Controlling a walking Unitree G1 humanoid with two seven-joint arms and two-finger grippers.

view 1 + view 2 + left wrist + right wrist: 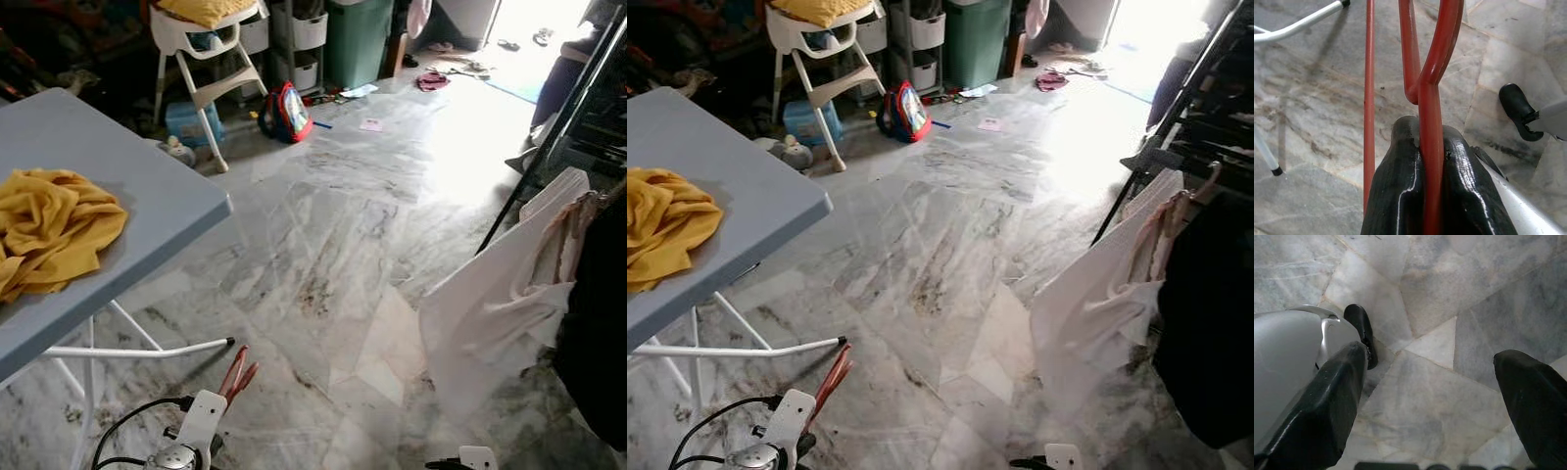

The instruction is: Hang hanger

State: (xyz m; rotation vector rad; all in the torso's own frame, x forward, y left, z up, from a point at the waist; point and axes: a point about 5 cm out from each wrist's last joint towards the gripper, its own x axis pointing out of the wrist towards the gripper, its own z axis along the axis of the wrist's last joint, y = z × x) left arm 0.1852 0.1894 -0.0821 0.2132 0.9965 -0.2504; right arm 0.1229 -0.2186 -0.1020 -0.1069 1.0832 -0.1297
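Nearest the robot, low over the grey-veined marble floor (333,255), the left end effector (1431,161) was clamped tight on the red metal wire hanger (1430,73). Its two glossy black fingers (1405,186) pressed either side of the hanger's rod. In the head views the hanger (236,377) rose from the white wrist, its long axis pointing forward and slightly right, away from the robot, just right of the grey-blue folding bench (118,186). The left wrist view alone showed the grip itself. The right wrist view showed the right end effector (1435,396) spread wide and holding nothing. On the bench lay a crumpled mustard-yellow cloth (49,230). Right of the bench, across the floor, a white garment (500,294) hung from a black clothes rack (558,127). Beyond the bench stood a white high chair (201,59).
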